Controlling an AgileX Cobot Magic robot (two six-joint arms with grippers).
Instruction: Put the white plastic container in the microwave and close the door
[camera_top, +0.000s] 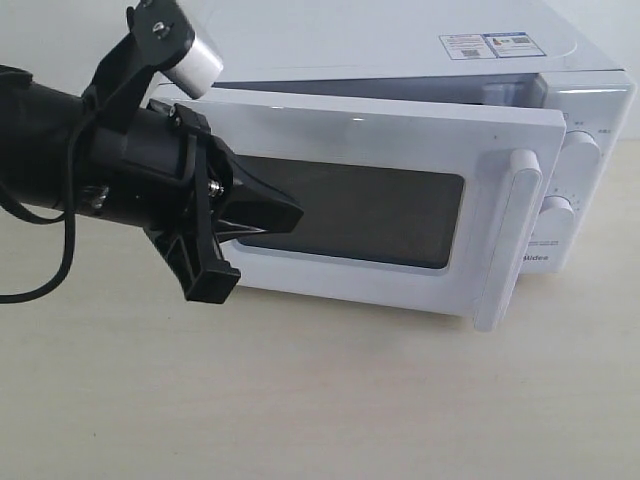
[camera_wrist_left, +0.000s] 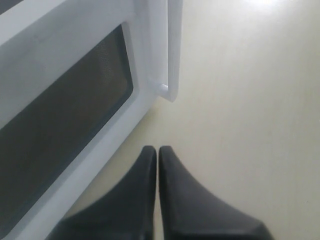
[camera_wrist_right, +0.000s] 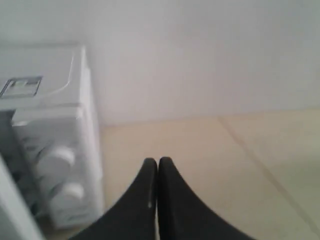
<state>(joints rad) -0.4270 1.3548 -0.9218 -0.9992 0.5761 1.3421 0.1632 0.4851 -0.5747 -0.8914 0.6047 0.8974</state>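
your left arm (camera_top: 50, 150) is a matte black tube, with a thin black cable (camera_top: 62, 262) looping under it. a flat black bracket (camera_top: 200, 250) crosses the wrist, with a bright screw (camera_top: 213, 186) beside it. the camera (camera_top: 197, 60) is silver-white on a black mount. the left gripper (camera_top: 297, 213) and right gripper (camera_wrist_right: 158, 162) have smooth black fingers (camera_wrist_right: 177, 205) tapering to points.

"Midea" is printed low on the microwave's (camera_top: 350, 40) control panel (camera_top: 600, 190), under the lower dial (camera_top: 558, 213). The sticker (camera_top: 487, 45) on top carries print too small to read.
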